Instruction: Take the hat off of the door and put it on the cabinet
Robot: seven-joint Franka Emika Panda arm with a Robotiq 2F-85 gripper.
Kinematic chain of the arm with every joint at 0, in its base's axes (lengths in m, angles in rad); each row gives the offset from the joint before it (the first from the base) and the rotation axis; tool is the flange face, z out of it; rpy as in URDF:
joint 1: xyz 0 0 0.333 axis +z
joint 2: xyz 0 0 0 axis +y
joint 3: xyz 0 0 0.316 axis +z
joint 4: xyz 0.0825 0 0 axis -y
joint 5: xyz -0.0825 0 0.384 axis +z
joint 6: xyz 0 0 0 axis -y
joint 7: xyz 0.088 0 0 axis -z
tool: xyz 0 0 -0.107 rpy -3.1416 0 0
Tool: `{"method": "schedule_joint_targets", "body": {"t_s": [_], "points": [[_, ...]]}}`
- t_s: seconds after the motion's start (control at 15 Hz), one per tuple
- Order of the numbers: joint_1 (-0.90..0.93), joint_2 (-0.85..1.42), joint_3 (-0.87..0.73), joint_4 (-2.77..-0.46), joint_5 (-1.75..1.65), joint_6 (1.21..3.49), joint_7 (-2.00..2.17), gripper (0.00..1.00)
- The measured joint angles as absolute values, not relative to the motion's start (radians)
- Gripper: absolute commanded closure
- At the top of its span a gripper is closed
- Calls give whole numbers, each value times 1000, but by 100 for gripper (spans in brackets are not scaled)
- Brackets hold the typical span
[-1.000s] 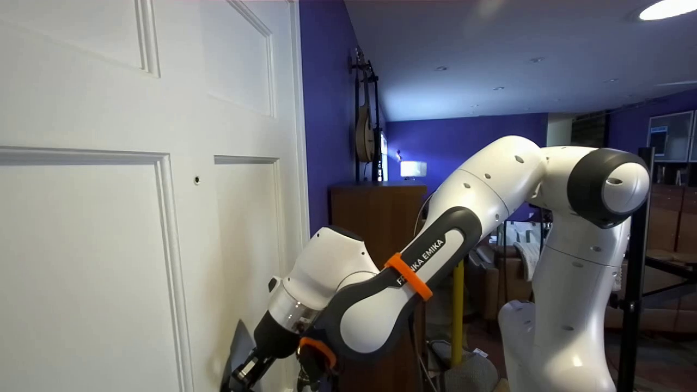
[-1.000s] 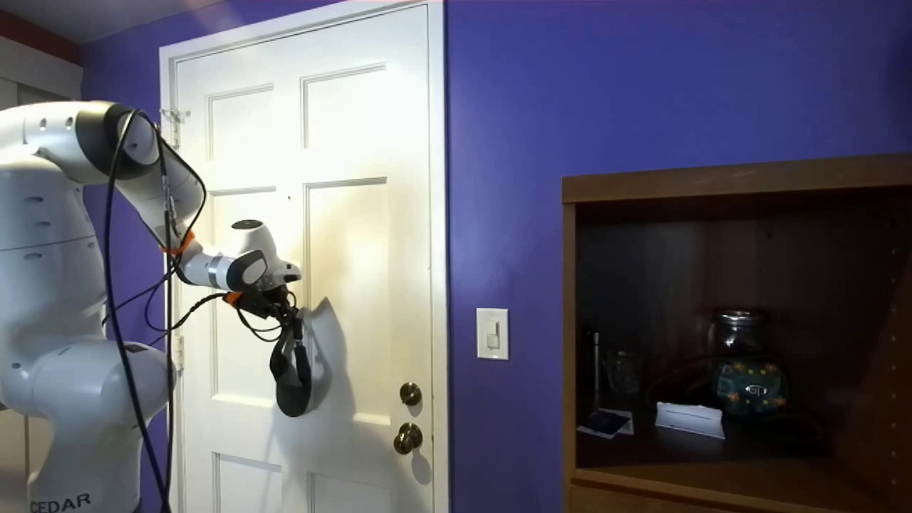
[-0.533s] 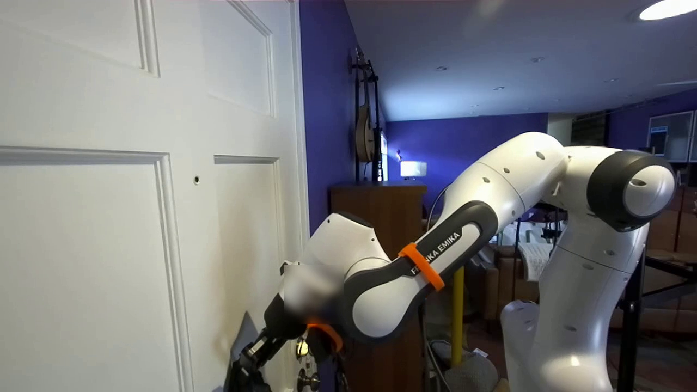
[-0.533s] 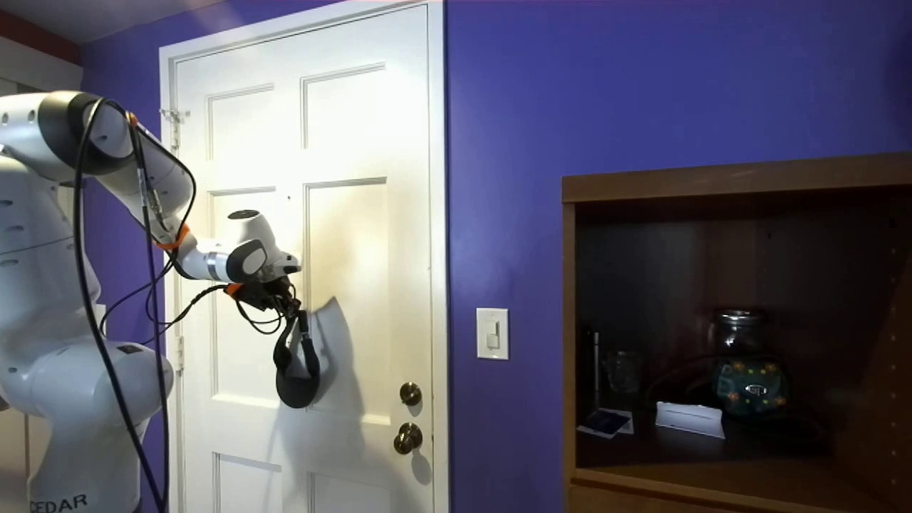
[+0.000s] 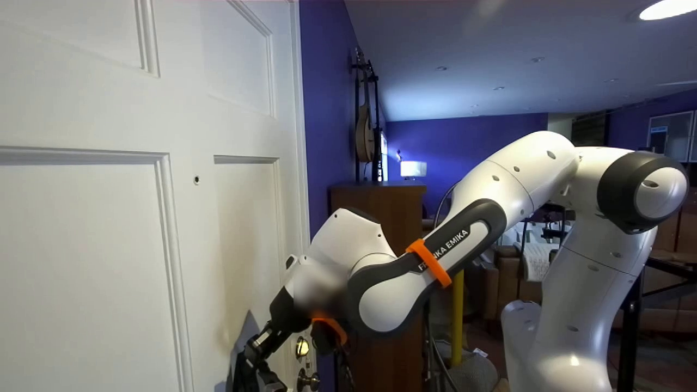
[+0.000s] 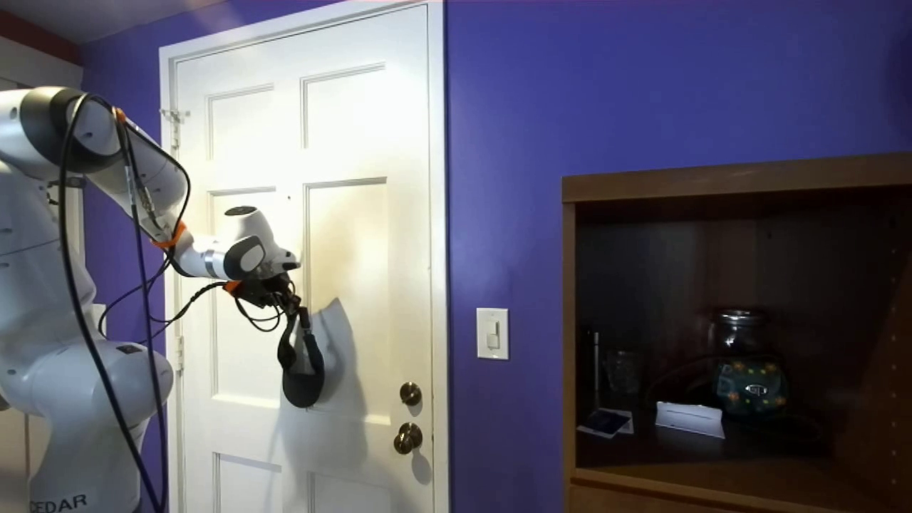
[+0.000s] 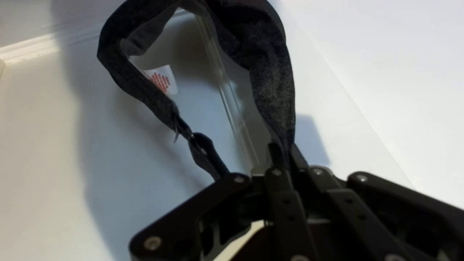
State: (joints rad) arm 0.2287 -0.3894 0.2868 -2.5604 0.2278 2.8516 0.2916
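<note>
– What does your claw (image 7: 287,156) have?

– You have it closed on the cloth of the hat (image 7: 271,78). In the wrist view that dark cloth loops away from the claw toward eleven o'clock, a white tag (image 7: 163,78) at its inner edge.

– And from outside?

– In an exterior view your hat hangs at the claw's six o'clock, in front of the door (image 6: 349,235). Whether the two touch, you cannot tell.

– What surrounds it?

– On the door you see the lock (image 6: 410,393) at the hat's three o'clock and the knob (image 6: 407,438) at four. Farther out, at the claw's three o'clock, are the switch (image 6: 492,333) on the purple wall (image 6: 513,142) and then the cabinet (image 6: 734,177), well apart from the hat. Inside the cabinet you find a jar (image 6: 739,331), a bag (image 6: 748,388) at the jar's six o'clock, and a card (image 6: 690,419) at the bag's eight.
</note>
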Motion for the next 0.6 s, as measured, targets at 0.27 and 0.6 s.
{"method": "schedule_joint_targets", "body": {"t_s": [0.27,0.6], "points": [[219,-388,286,-2561,227,2852,292,98],[89,-429,281,-2548,187,2859,334,98]]}}
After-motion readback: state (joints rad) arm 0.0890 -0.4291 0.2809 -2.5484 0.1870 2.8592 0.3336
